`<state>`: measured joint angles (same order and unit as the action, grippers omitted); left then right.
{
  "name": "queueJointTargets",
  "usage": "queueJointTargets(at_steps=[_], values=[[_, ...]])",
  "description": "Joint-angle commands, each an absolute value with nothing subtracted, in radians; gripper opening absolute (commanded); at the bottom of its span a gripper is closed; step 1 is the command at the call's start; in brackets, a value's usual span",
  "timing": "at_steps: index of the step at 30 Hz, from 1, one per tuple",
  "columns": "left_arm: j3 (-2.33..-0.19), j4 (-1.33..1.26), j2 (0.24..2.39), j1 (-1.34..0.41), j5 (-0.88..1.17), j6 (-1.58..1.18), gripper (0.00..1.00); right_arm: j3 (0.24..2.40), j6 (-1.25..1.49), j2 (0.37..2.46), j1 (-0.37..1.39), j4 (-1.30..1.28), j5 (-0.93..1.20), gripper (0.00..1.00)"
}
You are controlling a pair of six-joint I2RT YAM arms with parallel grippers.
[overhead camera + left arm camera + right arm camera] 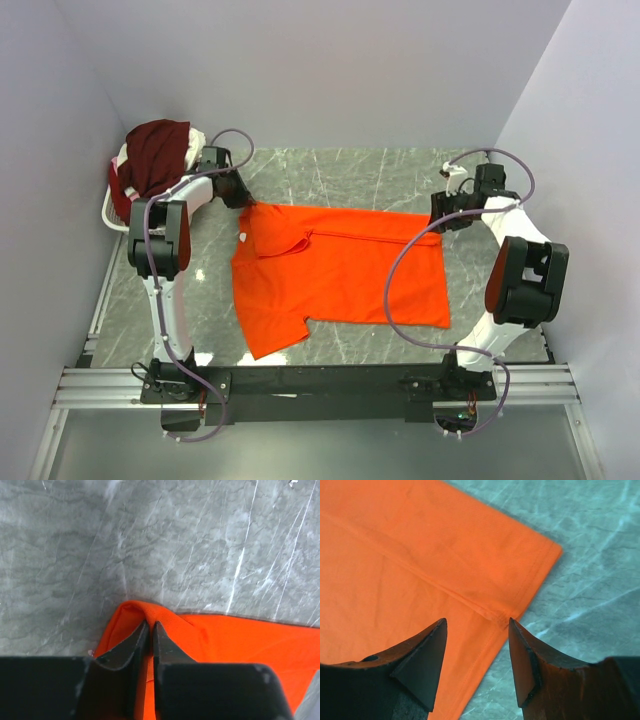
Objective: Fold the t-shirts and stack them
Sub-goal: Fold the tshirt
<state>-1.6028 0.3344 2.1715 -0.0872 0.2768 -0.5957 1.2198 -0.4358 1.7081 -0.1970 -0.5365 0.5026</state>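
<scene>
- The orange shirt (340, 275) looked partly folded; the left gripper (150, 626) pinched its corner; the right gripper (477, 624) hung spread over the hem
- The other shirts (152, 158) lay heaped; none stacked

Left arm (160, 250) rises from its base at the near edge, elbow bent high, forearm reaching forward and inward at the far left. The left pincer (150, 624) points down, its two dark fingers (131, 647) drawn almost together with a ridge of the orange t-shirt (225, 640) pinched between the tips. Right arm (522, 280) stands on the opposite side, elbow folded up and outward, wrist turned in toward the centre; right pincer (477, 624) tilted downward, fingers set well apart.
</scene>
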Motion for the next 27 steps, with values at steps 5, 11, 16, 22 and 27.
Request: queueJointTargets(at_steps=[5, 11, 16, 22, 27], values=[[-1.543, 0.238, 2.054, -0.068, 0.285, -0.627, 0.03, 1.356, -0.232, 1.824, -0.218, -0.463, 0.367, 0.59], [-1.473, 0.196, 2.033, -0.046, 0.322, -0.635, 0.02, 1.543, -0.1, 2.015, -0.239, -0.552, 0.371, 0.54], [-1.462, 0.181, 2.04, -0.04, 0.35, -0.638, 0.02, 1.624, -0.061, 2.108, -0.244, -0.601, 0.432, 0.51], [-1.479, 0.184, 2.046, -0.04, 0.37, -0.635, 0.03, 1.703, -0.031, 2.197, -0.239, -0.647, 0.502, 0.51], [-1.473, 0.173, 2.042, -0.035, 0.374, -0.644, 0.02, 1.721, -0.031, 2.236, -0.232, -0.687, 0.512, 0.47]])
